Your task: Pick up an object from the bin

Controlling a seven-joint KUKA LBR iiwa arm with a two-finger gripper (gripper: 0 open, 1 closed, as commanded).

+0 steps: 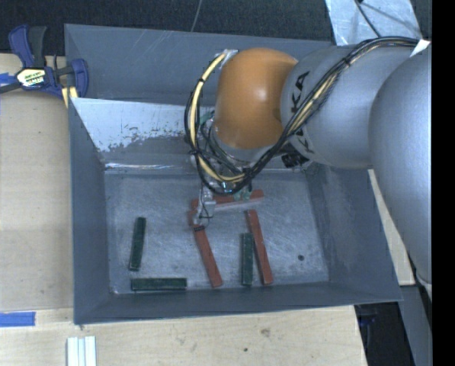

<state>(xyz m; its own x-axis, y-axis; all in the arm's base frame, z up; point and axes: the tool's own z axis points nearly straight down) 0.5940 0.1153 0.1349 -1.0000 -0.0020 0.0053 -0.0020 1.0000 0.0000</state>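
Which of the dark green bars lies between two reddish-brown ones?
The right-hand green bar, between the left brown bar and right brown bar. The other two lie apart further left: the lengthwise green bar and the crosswise green bar.

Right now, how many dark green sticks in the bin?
3. Left green stick runs front to back; near-wall green stick lies crosswise at bottom left; third green stick lies between two red-brown sticks. The arm may hide more.

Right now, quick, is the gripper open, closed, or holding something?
Gripper: cannot be told; it sits by the upper end of the left red-brown stick, near the middle of the bin.
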